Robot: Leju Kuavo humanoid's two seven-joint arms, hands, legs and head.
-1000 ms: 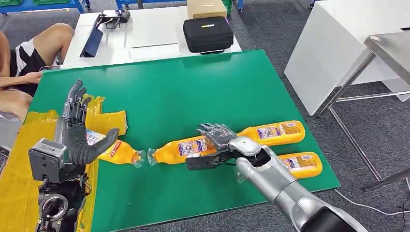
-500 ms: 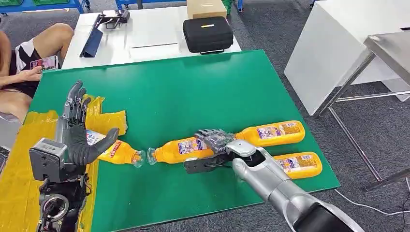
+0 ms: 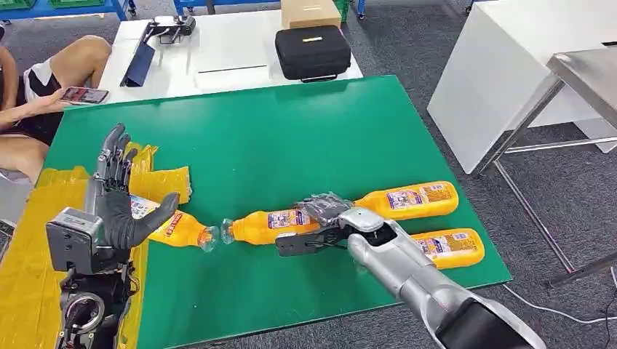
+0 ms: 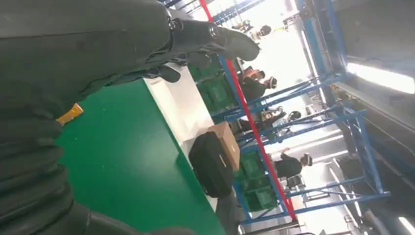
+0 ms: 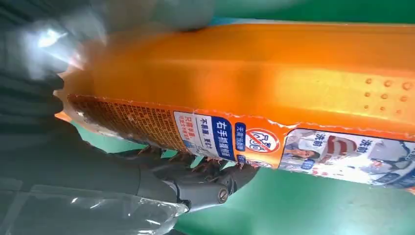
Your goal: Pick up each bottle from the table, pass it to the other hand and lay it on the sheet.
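Left hand idle, right hand on middle bottle.
I see the left hand (image 3: 113,200) raised at 9 o'clock, fingers spread, holding nothing, over the yellow sheet (image 3: 29,247). Toward 5 o'clock the right hand (image 3: 327,218) wraps the middle bottle (image 3: 265,225), which lies on the green table (image 3: 276,138).

Head view high over green table (image 3: 291,145), wrist views close, sharing it.

Four orange bottles (image 3: 269,224) lying flat; yellow sheet (image 3: 29,247).
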